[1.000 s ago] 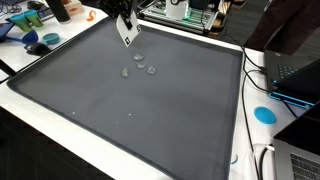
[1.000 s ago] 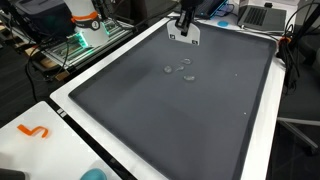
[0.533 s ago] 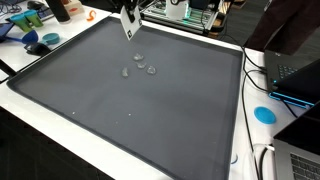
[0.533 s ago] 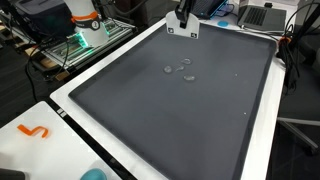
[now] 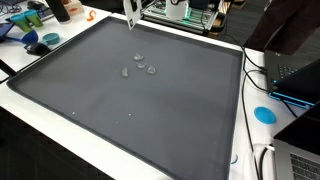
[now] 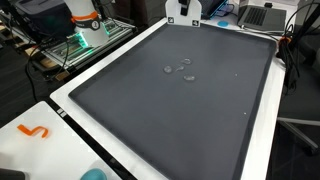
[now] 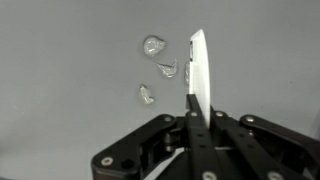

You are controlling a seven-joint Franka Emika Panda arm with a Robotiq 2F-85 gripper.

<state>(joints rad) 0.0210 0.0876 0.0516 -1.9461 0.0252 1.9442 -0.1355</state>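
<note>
- My fingers are pressed together on the upper end of a thin white card. No gap shows between them beyond the card's own thickness.
- In the wrist view I see the card edge-on, running from the fingers towards 12 o'clock.
- In both exterior views the card hangs at the top edge of the picture, above the far rim of the grey mat and clear of its surface.
- Four small clear blobs lie on the mat at about 11 o'clock from my fingers, close together and just beside the card's line.
- The blobs sit in the far half of the mat.
- The mat covers most of the white bench. A blue disc lies on the bench off the mat's 3 o'clock side.
</note>
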